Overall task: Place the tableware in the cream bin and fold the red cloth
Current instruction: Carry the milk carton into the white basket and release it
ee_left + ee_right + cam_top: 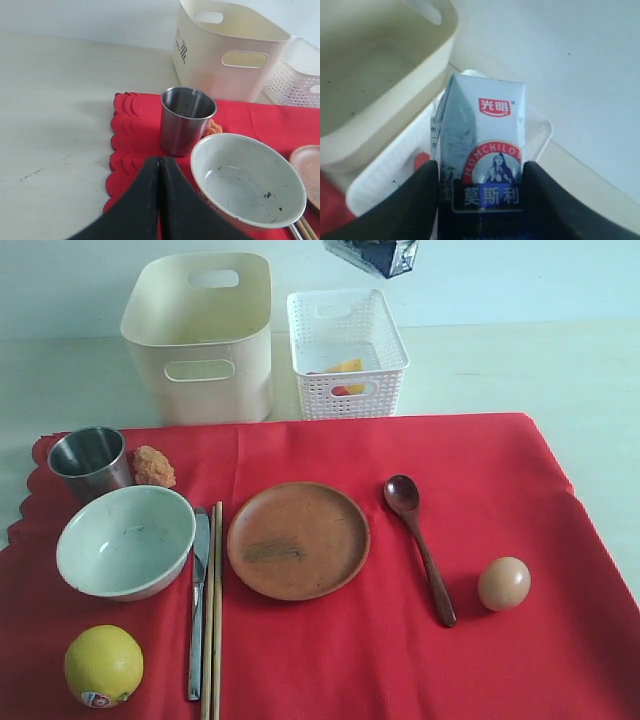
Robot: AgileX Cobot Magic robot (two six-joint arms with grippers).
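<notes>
From where I stand, all the tableware lies on the red cloth (500, 500) and none of it is in the cream bin (160, 380), which sits just beyond the cloth's far edge beside a white lattice basket (348, 390). The left claw (159, 165) is pressed together on nothing, hanging near the steel cup (90, 462) at the scalloped edge. The right claw (480, 172) is clamped on a milk carton (485, 115) above the basket. The cup looks thin-walled, light and slick, so I'd pinch one wall over the rim. The pale bowl (125, 540) seems glazed and chippable (I'd call it the only fragile piece), best taken by its rim and set down gently. The brown plate (298, 540) is matte, shallow and low-lipped, awkward to get a finger under. The dark wooden spoon (420, 545) offers a slim handle at mid-length. The metal knife (197, 610) and the chopsticks (213, 620) lie flat, side by side and touching, so they are likely to slide or roll. The cloth is soft and limp; its corners are the place to grip, once the lemon (103, 665) and egg (503, 583) are gone.
</notes>
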